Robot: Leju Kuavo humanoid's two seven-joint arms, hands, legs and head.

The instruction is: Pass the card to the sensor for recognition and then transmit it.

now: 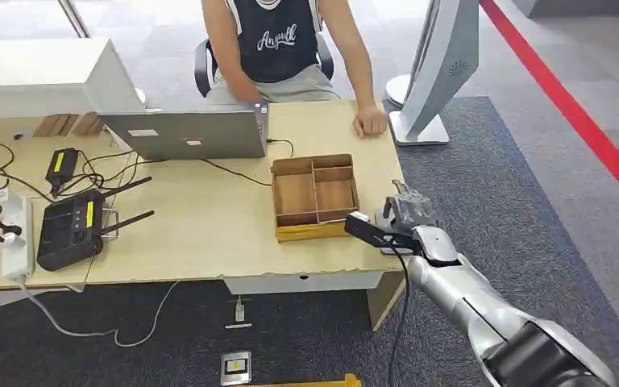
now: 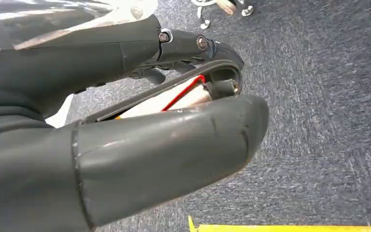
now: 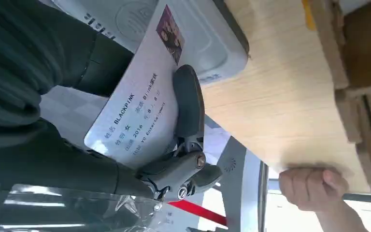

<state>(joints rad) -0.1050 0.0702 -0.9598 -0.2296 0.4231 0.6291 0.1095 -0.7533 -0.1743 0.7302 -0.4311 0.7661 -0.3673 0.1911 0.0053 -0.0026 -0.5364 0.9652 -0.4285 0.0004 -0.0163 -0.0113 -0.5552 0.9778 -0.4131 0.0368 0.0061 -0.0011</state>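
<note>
Card (image 3: pixel 135 111): thin, light, stiff, slick plastic, best pinched flat across its faces; clamped in right robot hand (image 1: pixel 403 218) over the sensor (image 3: pixel 198 34), right of centre; left robot hand (image 2: pixel 125 145) state unclear

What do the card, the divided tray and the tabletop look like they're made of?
Card: glossy plastic, going by the sheen and printed photo.
Divided tray: brown wood or fibreboard, matte, with thin partitions.
Tabletop: pale wood-grain laminate, probably; its front edge looks chipped.
</note>
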